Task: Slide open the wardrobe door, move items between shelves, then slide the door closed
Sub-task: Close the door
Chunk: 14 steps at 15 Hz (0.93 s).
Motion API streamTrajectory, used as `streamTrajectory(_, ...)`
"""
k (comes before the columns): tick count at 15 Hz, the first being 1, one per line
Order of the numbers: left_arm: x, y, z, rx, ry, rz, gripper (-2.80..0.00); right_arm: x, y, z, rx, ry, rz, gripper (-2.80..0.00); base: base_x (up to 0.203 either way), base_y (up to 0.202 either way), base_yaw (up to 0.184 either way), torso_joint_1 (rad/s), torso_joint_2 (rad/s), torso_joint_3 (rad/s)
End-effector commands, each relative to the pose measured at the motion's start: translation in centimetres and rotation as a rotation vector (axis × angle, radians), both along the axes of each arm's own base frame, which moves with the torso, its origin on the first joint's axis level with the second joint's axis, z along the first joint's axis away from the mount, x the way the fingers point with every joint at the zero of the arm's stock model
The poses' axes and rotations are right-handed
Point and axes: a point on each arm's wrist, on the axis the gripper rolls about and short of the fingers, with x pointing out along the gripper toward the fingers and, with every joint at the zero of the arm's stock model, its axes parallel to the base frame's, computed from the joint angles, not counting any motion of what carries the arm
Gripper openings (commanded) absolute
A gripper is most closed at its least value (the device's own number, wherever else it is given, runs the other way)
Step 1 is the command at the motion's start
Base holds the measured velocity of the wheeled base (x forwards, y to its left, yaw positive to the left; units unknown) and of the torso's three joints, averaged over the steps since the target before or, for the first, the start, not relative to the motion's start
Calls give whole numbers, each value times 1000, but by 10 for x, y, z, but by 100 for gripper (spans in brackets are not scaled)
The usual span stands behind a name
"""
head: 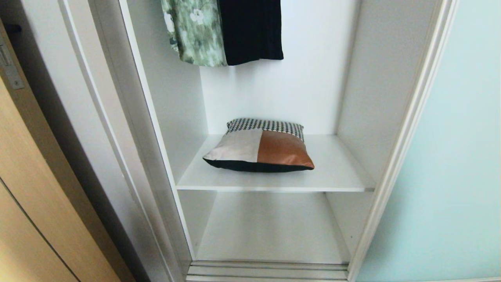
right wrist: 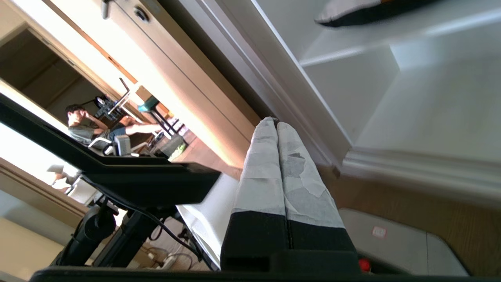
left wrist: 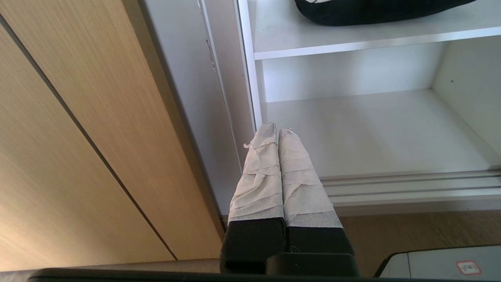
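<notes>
Left gripper [left wrist: 278,131]: fingers pressed together, empty, low before wardrobe.
Right gripper [right wrist: 274,124]: fingers together, empty.
Cushion [head: 260,147]: farther, higher, on upper shelf [head: 336,172]; long axis left-right.

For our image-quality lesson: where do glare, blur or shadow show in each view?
Head view: even light, with a soft shadow under the cushion. Left wrist view: the wooden door is brightened by light at its lower left. Right wrist view: window glare washes out the room behind the person.
</notes>
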Motion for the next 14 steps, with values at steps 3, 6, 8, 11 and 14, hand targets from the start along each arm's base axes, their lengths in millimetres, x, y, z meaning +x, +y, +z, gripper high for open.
streamTrajectory(3,0,0,-1,0,8,-1,-280,-10,-1,32,10,-77,-55,-280,0,0,0,0,0,0)
streamTrajectory(6,0,0,-1,0,8,-1,-280,-8,-4,65,18,-99,-191,-280,0,0,0,0,0,0)
streamTrajectory(8,0,0,-1,0,8,-1,-280,-3,-6,90,10,-95,-286,-280,0,0,0,0,0,0)
streamTrajectory(11,0,0,-1,0,8,-1,-280,13,-6,114,-45,-9,-379,-280,0,0,0,0,0,0)
streamTrajectory(14,0,0,-1,0,8,-1,-280,53,-7,125,-114,80,-458,-280,0,0,0,0,0,0)
